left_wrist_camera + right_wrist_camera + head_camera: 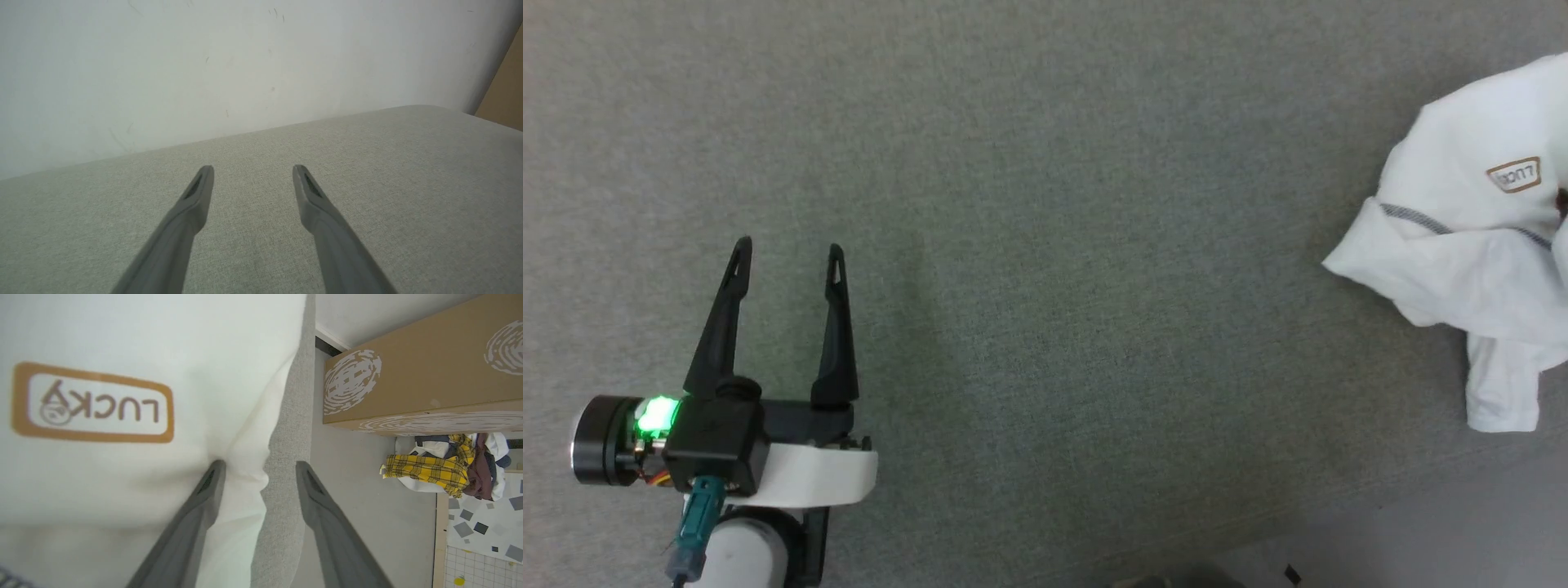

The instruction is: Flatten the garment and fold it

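Loosely heaped on grey cloth (1045,245): thin white shirt (1462,253), soft, light.
Right gripper (260,465) parted just beside logo patch (92,402), maybe brushing a fold; left gripper (788,245) open, well apart from it; pinch an outer edge.

Garment (1470,269) partly beyond the head view's right edge

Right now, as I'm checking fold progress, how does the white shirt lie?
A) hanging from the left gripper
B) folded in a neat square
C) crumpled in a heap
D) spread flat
C: the garment lies bunched at the head view's right edge, apart from the open left gripper.
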`<state>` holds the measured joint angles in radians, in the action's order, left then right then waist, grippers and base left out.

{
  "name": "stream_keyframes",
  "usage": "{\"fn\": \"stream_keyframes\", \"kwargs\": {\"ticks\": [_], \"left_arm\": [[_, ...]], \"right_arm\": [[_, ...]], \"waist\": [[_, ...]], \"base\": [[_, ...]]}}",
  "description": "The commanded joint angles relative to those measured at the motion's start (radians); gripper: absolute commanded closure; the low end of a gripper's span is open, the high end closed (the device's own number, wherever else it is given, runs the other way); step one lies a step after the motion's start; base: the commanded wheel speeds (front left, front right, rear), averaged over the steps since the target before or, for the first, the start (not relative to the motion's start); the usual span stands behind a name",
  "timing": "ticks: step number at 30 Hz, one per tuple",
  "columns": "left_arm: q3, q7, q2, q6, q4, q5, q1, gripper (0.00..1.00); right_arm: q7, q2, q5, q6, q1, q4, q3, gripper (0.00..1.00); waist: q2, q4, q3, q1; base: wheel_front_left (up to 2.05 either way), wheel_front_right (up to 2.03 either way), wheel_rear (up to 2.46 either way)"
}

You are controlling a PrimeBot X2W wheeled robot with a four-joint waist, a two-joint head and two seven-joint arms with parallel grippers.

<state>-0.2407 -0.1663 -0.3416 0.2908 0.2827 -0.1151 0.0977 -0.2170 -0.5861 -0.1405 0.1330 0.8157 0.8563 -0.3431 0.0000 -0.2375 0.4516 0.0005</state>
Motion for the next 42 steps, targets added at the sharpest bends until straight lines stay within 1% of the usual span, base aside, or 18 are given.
{"fn": "stream_keyframes", "kwargs": {"ticks": [1,4,6,8,12,14,16,20,23,26,29,33,37,42], "left_arm": [[-0.001,0.001,-0.005,-0.006,-0.006,0.005,0.016,0.00],[0.005,-0.005,-0.007,-0.002,-0.023,0.000,0.012,0.00],[0.014,-0.010,-0.008,0.006,-0.036,-0.005,0.000,0.00],[0.024,-0.016,-0.009,0.014,-0.047,-0.012,-0.019,0.00],[0.050,-0.026,-0.008,0.035,-0.074,-0.031,-0.070,0.00],[0.064,-0.028,-0.009,0.044,-0.085,-0.042,-0.096,0.00],[0.077,-0.032,-0.011,0.051,-0.093,-0.053,-0.119,0.00],[0.102,-0.037,-0.020,0.059,-0.107,-0.071,-0.160,0.00],[0.117,-0.036,-0.030,0.060,-0.119,-0.082,-0.184,0.00],[0.128,-0.029,-0.043,0.057,-0.134,-0.091,-0.196,0.00],[0.142,-0.034,-0.059,0.048,-0.149,-0.101,-0.199,0.00],[0.177,-0.067,-0.080,0.037,-0.158,-0.112,-0.184,0.00],[0.215,-0.088,-0.091,0.018,-0.182,-0.129,-0.177,0.00],[0.241,-0.094,-0.105,-0.037,-0.240,-0.154,-0.193,0.00]], "right_arm": [[0.032,0.006,0.057,-0.002,0.007,0.028,0.033,0.00],[0.100,0.015,0.165,-0.002,-0.014,0.062,0.125,0.00],[0.140,0.018,0.242,-0.002,-0.043,0.065,0.182,0.00],[0.176,0.034,0.290,-0.002,-0.081,0.053,0.245,0.00],[0.255,0.066,0.378,-0.002,-0.188,-0.019,0.325,0.00],[0.290,0.091,0.393,-0.002,-0.250,-0.074,0.358,0.00],[0.314,0.119,0.405,-0.002,-0.318,-0.142,0.369,0.00],[0.336,0.189,0.378,-0.002,-0.454,-0.303,0.371,0.00],[0.323,0.251,0.349,-0.002,-0.545,-0.432,0.351,0.00],[0.313,0.304,0.289,-0.002,-0.602,-0.535,0.318,0.00],[0.306,0.357,0.218,-0.002,-0.625,-0.611,0.288,0.00],[0.309,0.421,0.125,-0.002,-0.628,-0.678,0.255,0.00],[0.304,0.464,0.050,-0.002,-0.631,-0.709,0.222,0.00],[0.297,0.486,0.014,-0.002,-0.673,-0.741,0.206,0.00]], "waist": [[0.0000,-0.012,0.068,-0.0005],[0.0000,-0.011,0.041,-0.0005],[0.0000,-0.012,0.010,-0.0005],[0.0000,-0.014,-0.025,-0.0005],[0.0000,-0.012,-0.112,-0.0005],[0.0000,-0.006,-0.155,-0.0005],[0.0000,0.001,-0.197,-0.0005],[0.0000,0.023,-0.270,-0.0005],[0.0000,0.040,-0.313,-0.0005],[0.0000,0.061,-0.343,-0.0005],[0.0000,0.085,-0.368,-0.0005],[0.0000,0.120,-0.385,-0.0005],[0.0000,0.150,-0.404,-0.0005],[0.0000,0.167,-0.426,-0.0005]], "base": [[0.00,0.00,0.00],[0.00,0.00,0.00],[0.00,0.00,0.00],[0.00,0.00,0.00],[0.00,0.00,0.00],[0.00,0.00,0.00],[0.00,0.00,0.00],[0.00,0.00,0.00],[0.00,0.00,0.00],[0.00,0.00,0.00],[0.00,0.00,0.00],[0.00,0.00,0.00],[0.00,0.00,0.00],[0.00,0.00,0.00]]}}
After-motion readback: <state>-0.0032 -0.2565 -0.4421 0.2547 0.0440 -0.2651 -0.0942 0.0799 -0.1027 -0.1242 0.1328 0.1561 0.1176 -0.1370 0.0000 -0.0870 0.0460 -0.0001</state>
